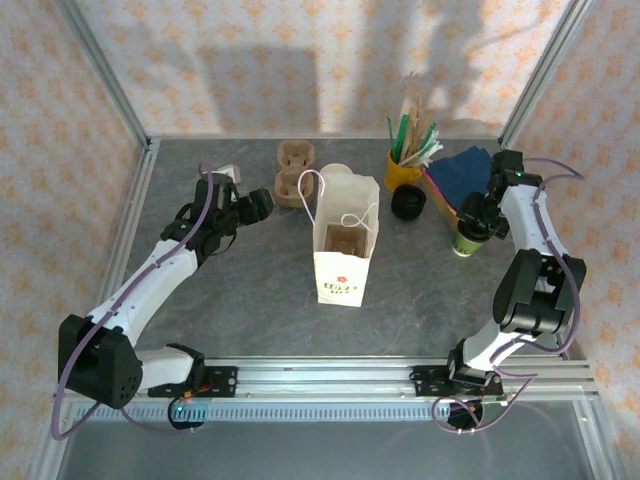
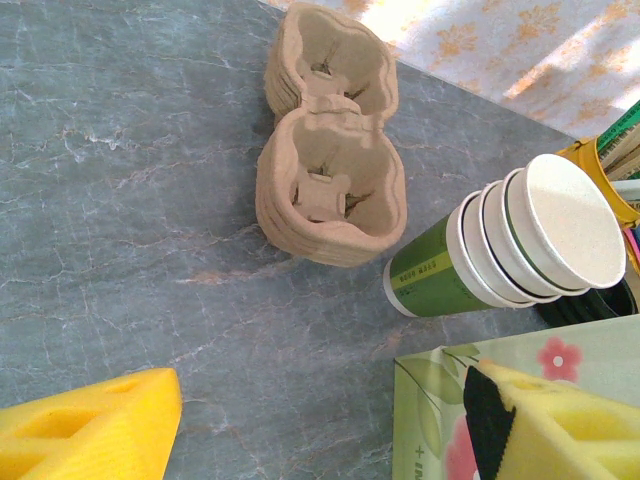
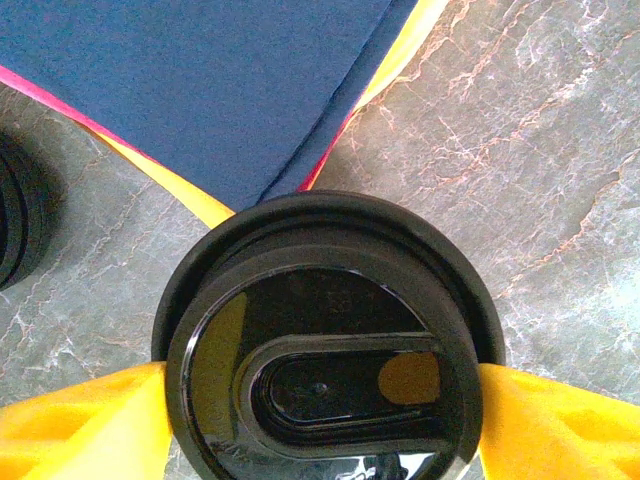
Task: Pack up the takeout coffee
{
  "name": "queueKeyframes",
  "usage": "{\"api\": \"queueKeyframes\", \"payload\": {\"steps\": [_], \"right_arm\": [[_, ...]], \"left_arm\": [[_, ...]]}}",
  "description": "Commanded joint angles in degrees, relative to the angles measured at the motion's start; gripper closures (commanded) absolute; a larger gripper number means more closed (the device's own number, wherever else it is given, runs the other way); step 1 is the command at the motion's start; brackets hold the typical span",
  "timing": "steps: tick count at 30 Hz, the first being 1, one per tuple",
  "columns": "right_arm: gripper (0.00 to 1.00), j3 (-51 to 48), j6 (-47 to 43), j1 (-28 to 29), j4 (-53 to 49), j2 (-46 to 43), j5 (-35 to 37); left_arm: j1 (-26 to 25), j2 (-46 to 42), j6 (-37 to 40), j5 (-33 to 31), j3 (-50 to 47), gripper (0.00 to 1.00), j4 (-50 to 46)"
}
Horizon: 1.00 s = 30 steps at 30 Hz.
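Holding the takeout coffee (image 1: 466, 240) in the right claw (image 1: 480, 215) beside the blue napkins (image 1: 462, 170); nothing in the spread left claw (image 1: 262, 205). Could pop the lid (image 3: 330, 340) by oversqueezing, or topple the paper bag (image 1: 345, 265) clipping its handle (image 1: 312, 190).

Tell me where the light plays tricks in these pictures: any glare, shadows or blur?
Top external: sun patches and soft shadows dapple the back wall. Right wrist: the takeout coffee gleams, its lid mirroring the yellow fingers. Left wrist: sunlight washes out the wallpaper at top right.
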Motion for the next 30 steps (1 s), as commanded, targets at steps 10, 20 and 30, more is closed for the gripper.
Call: {"api": "queueKeyframes", "payload": {"steps": [10, 20, 30], "right_arm": [[0.22, -0.5, 0.4, 1.1, -4.2, 3.4, -1.9], [0.25, -2.8, 0.5, 4.2, -3.9, 4.5, -2.6], [0.28, -1.8, 1.5, 12.0, -5.2, 2.1, -5.7]], "left_arm": [[0.4, 0.1, 0.3, 0.1, 0.9, 0.28, 1.0], [0.5, 0.1, 0.0, 0.7, 0.4, 0.28, 1.2], [0.5, 0.1, 0.4, 0.1, 0.7, 0.28, 0.7]]}}
